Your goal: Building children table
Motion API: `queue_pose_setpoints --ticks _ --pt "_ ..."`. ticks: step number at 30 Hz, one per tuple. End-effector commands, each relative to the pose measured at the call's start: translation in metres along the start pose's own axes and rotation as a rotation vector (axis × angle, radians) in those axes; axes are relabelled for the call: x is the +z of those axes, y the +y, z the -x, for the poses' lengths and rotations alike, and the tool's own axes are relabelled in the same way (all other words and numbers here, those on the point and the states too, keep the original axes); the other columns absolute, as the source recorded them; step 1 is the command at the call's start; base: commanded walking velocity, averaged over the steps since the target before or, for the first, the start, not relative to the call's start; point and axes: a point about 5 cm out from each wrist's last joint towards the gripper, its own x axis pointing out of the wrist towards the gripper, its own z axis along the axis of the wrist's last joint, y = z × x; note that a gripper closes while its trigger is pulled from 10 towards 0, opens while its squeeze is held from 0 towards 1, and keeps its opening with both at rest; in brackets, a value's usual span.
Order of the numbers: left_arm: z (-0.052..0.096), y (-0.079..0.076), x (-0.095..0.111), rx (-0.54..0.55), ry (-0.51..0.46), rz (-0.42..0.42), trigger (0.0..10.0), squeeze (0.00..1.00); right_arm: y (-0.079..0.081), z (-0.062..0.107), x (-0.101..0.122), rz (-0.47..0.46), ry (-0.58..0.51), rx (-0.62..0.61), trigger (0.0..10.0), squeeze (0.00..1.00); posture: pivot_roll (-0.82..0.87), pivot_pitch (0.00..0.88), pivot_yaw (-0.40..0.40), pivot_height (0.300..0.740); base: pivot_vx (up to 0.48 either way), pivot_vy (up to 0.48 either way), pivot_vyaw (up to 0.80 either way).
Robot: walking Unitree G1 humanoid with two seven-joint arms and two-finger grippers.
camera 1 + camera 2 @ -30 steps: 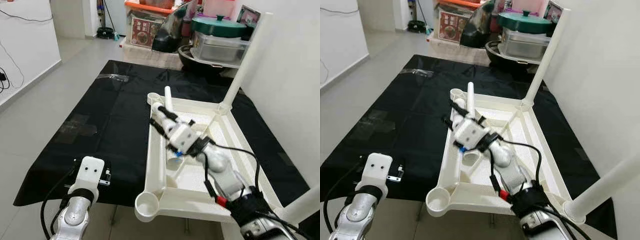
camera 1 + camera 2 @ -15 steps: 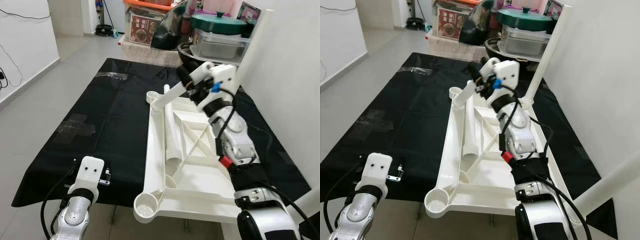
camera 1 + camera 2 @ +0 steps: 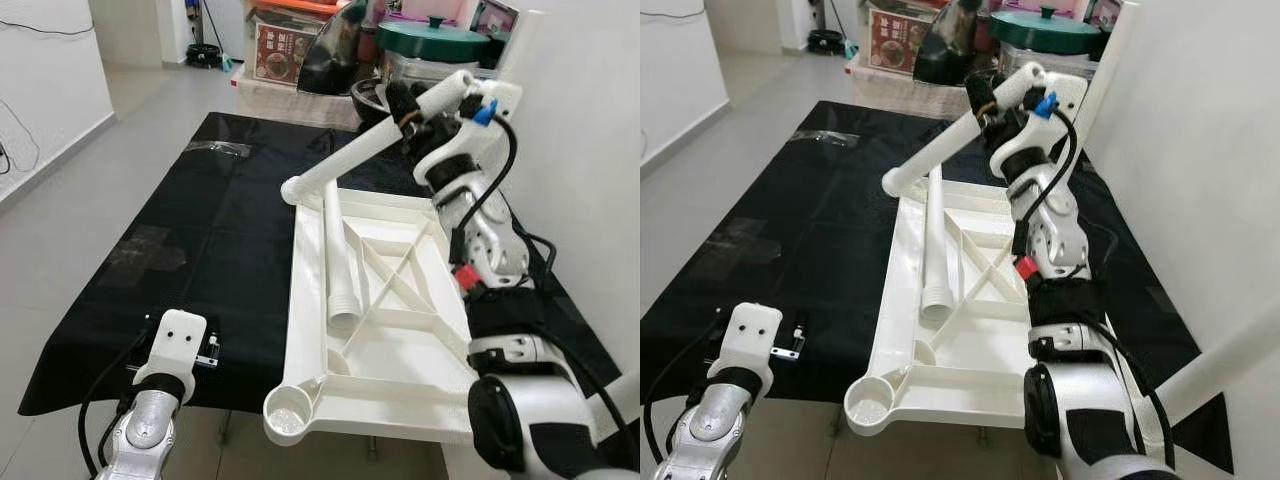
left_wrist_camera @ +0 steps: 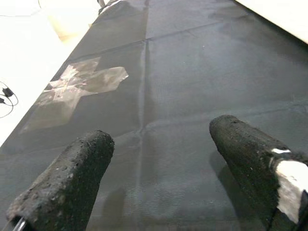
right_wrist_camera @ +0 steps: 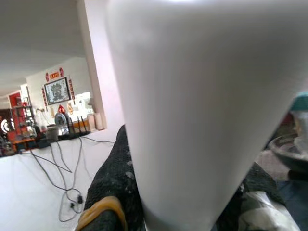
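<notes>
Right gripper (image 3: 412, 108) is clamped on a smooth white table leg (image 3: 360, 155), held raised and slanting down to the far left corner socket of the upturned white plastic table frame (image 3: 400, 345) on the black cloth (image 3: 220, 240). A second leg (image 3: 338, 262) lies inside the frame. Left gripper (image 4: 159, 163) hovers over bare cloth, fingers apart.

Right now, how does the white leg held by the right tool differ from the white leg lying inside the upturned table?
The held leg is lifted in the air, slanting above the far corner of the table frame; the loose leg rests flat inside the frame. The right tool is shut on the held leg; nothing grips the loose leg. The loose leg's open, ridged end faces the robot. Both are white tubes of like thickness.
</notes>
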Motion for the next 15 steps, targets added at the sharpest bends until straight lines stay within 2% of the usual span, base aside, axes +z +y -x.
queue_pose_setpoints --ticks 1,4,6,8,10,13,15 --pt "-0.002 0.003 0.003 -0.023 -0.022 -0.004 10.0 0.00 -0.007 -0.003 0.010 -0.041 -0.017 -0.024 0.0 0.00 0.09 0.000 -0.123 0.740 0.000 0.000 0.00" --pt "-0.005 0.009 0.010 -0.045 -0.058 -0.022 10.0 0.00 -0.010 -0.006 0.021 -0.067 -0.032 -0.026 0.0 0.00 0.08 0.000 -0.116 0.740 0.000 0.000 0.00" --pt "-0.005 0.009 0.010 -0.045 -0.058 -0.022 10.0 0.00 -0.010 -0.006 0.021 -0.067 -0.032 -0.026 0.0 0.00 0.08 0.000 -0.116 0.740 0.000 0.000 0.00" --pt "-0.010 0.015 0.030 -0.115 -0.140 -0.033 10.0 0.00 -0.013 -0.009 0.025 -0.113 -0.020 -0.018 0.0 0.00 0.08 0.000 -0.115 0.740 0.000 0.000 0.00" --pt "-0.011 0.018 0.038 -0.143 -0.170 -0.031 10.0 0.00 -0.012 -0.010 0.026 -0.129 -0.011 -0.009 0.0 0.00 0.09 0.000 -0.115 0.740 0.000 0.000 0.00" --pt "-0.013 0.029 0.066 -0.291 -0.253 -0.025 10.0 0.00 -0.003 -0.011 0.022 -0.165 0.061 0.112 0.0 0.00 0.09 0.000 -0.114 0.740 0.000 0.000 0.00" --pt "-0.011 0.034 0.076 -0.370 -0.279 -0.065 10.0 0.00 0.006 -0.010 0.020 -0.156 0.106 0.207 0.0 0.00 0.09 0.000 -0.109 0.740 0.000 0.000 0.00"
